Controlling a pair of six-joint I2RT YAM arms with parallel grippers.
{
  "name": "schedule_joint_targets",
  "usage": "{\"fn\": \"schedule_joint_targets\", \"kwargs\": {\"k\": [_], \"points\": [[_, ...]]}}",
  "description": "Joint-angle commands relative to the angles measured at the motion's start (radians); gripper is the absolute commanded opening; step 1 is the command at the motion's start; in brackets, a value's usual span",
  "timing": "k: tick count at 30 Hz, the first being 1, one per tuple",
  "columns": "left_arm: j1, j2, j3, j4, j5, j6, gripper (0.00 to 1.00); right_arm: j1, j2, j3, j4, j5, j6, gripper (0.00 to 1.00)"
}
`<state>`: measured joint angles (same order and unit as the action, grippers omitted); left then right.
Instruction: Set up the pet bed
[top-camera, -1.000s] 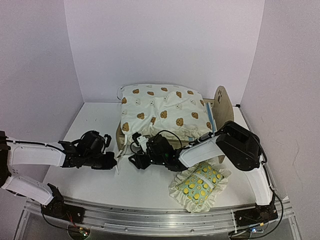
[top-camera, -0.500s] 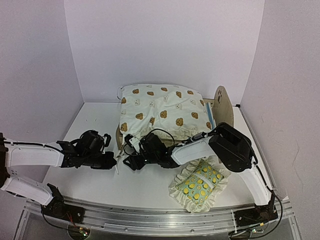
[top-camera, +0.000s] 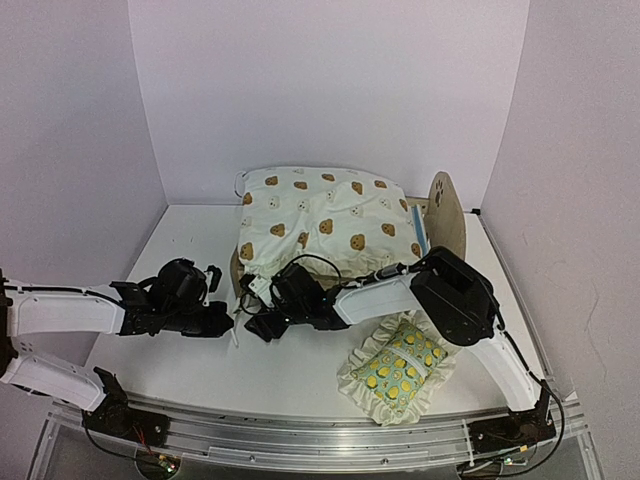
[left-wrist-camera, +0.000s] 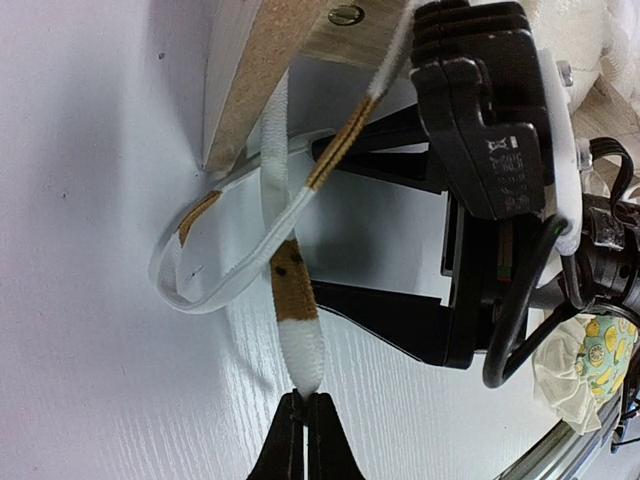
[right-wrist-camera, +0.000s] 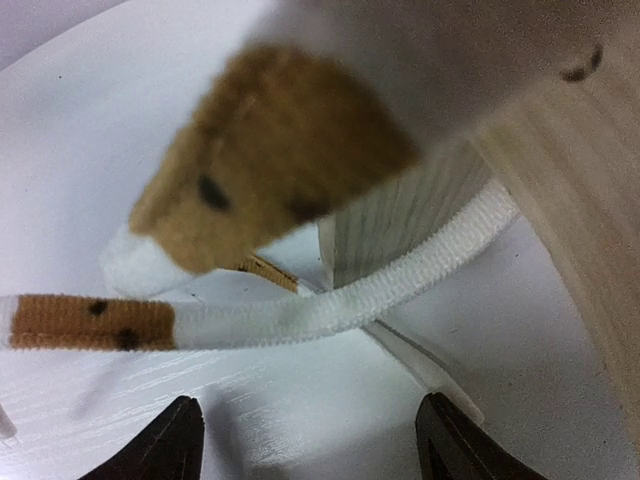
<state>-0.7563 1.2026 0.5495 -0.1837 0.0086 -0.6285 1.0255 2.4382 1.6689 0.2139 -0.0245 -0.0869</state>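
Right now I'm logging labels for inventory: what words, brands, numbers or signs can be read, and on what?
Words or numbers: none readable anywhere.
White emblem on the body of the right tool: a logo, no legible letters.
Paw-print cutout in the headboard of the pet bed: a sign, no text.

Right gripper (top-camera: 254, 326) farther left, jaws wider

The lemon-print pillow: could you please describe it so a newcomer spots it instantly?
Find the pet bed at the back of the table, under a cream bear-print cushion. Nearer, to its right, lies the pillow: small, green, ruffled, alone in bearing lemons.
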Motion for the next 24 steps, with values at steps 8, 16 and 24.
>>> {"fn": "schedule_joint_targets", "kwargs": {"k": [8, 16, 24], "points": [[0.001, -0.008, -0.003, 0.024, 0.002, 0.001, 0.00, -0.006, -0.066, -0.067, 0.074, -0.094, -0.114, 0.73], [0.002, -0.007, -0.012, 0.034, 0.003, 0.001, 0.00, -0.007, -0.060, -0.056, 0.118, -0.117, -0.156, 0.73], [0.002, 0.002, -0.011, 0.036, 0.007, 0.006, 0.00, -0.002, -0.095, -0.095, 0.174, -0.229, -0.204, 0.74]]}}
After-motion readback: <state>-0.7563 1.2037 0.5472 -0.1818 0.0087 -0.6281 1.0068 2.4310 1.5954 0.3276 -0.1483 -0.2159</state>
